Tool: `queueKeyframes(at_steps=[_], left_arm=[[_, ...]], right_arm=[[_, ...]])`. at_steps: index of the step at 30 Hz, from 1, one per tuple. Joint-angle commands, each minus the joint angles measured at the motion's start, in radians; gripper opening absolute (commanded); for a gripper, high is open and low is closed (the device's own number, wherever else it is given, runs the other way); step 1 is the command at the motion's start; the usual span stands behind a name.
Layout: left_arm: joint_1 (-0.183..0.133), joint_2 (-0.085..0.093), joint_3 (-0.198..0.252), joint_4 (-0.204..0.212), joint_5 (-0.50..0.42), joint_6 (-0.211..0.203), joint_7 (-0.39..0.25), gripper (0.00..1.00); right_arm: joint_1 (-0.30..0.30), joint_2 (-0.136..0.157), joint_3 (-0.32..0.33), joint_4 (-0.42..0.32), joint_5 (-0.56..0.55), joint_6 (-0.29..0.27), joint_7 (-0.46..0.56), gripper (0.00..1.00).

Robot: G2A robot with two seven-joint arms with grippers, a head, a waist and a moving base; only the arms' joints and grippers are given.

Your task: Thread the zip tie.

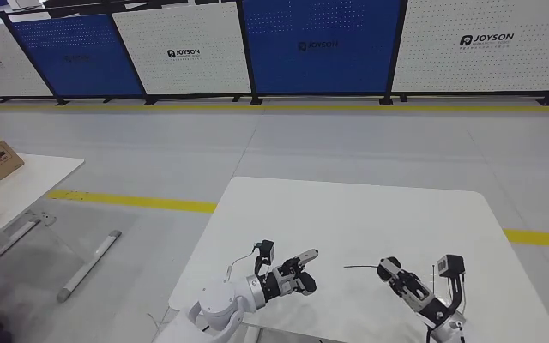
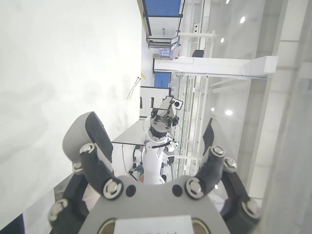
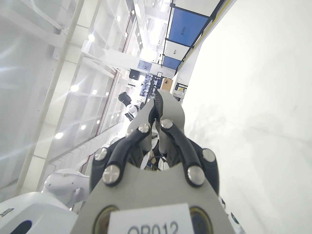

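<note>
A thin black zip tie (image 1: pixel 360 267) is held well above the white table (image 1: pixel 360 214), sticking out from my right gripper (image 1: pixel 384 265) towards the left arm. The right gripper is shut on one end of the tie; in its wrist view the right gripper (image 3: pixel 158 98) has its fingers pressed together, and the tie itself is hidden there. My left gripper (image 1: pixel 309 268) is open a short way from the tie's free end, with nothing in it. In the left wrist view, the left gripper (image 2: pixel 156 132) has its pads wide apart, and the zip tie (image 2: pixel 134 87) shows as a fine dark line beyond them.
Both arms are near the table's front edge; the rest of the tabletop stretches away behind them. A second white table (image 1: pixel 26 184) with a cardboard box (image 1: pixel 7 159) stands off to the left. Blue and white pegboard panels (image 1: pixel 322 47) line the far side of the floor.
</note>
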Motion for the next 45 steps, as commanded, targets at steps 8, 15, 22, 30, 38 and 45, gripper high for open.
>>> queueKeyframes(at_steps=[8,15,22,30,38,45], left_arm=[[-0.033,-0.005,0.044,0.011,-0.003,0.022,-0.002,1.0],[-0.111,-0.021,0.146,0.025,-0.049,0.067,-0.019,1.0],[-0.157,-0.032,0.178,0.074,-0.088,0.083,0.01,1.0],[-0.157,-0.037,0.188,0.066,-0.123,0.052,0.027,1.0],[-0.202,-0.061,0.259,0.077,-0.08,-0.03,0.194,1.0],[-0.202,-0.061,0.259,0.077,-0.08,-0.03,0.194,1.0]], right_arm=[[0.0,0.0,0.0,0.0,0.001,0.0,-0.001,0.0],[0.0,0.0,0.0,0.0,0.001,0.0,-0.001,0.0],[0.0,0.0,0.0,0.0,0.001,0.0,-0.001,0.0],[0.0,0.0,0.0,0.0,0.001,0.0,-0.001,0.0],[0.0,0.0,0.0,0.0,0.001,0.0,-0.001,0.0],[0.001,-0.001,-0.003,0.003,-0.012,0.012,-0.014,0.0]])
